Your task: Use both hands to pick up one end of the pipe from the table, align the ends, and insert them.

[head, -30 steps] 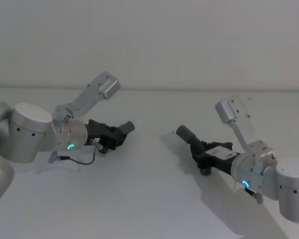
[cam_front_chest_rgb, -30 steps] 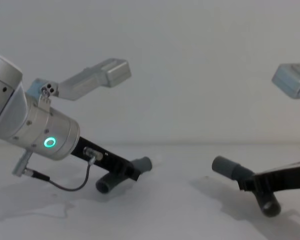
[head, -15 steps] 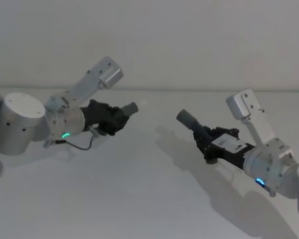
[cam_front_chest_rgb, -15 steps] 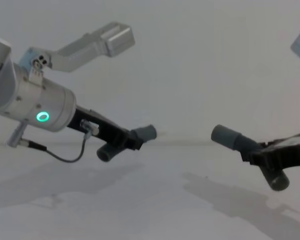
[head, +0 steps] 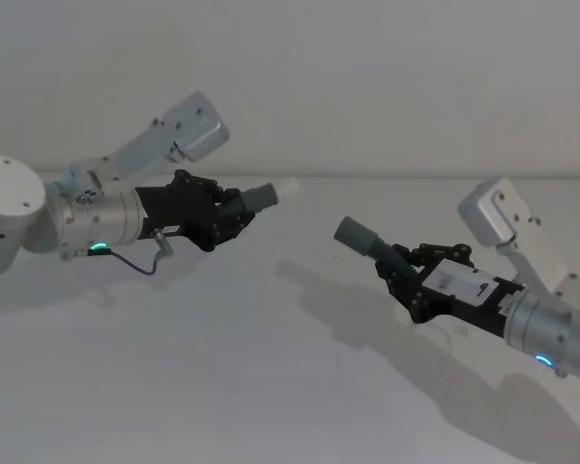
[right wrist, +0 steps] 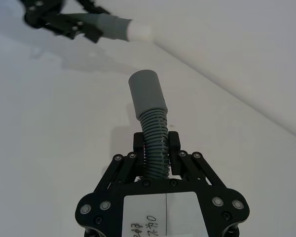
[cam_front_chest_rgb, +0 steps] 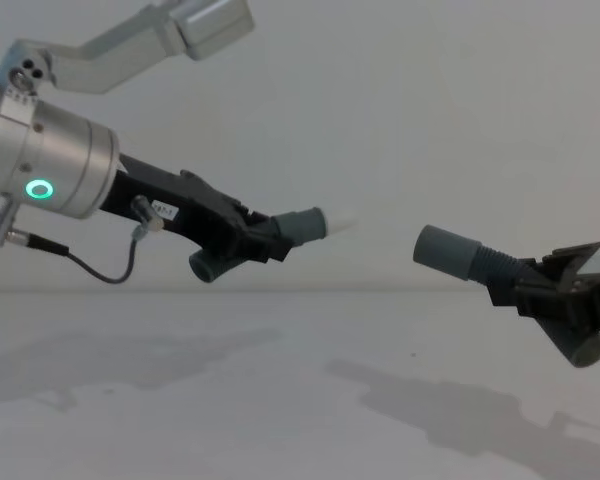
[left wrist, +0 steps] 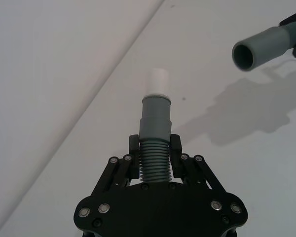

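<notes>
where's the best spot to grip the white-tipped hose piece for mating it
Grip its ribbed section just behind the smooth collar, coming from the rear, as the left end effector holds it: that leaves collar and white tip exposed toward the open sleeve.

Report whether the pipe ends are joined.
Not joined. The white tip in the left gripper and the open sleeve in the right gripper are apart, a clear gap between them.
</notes>
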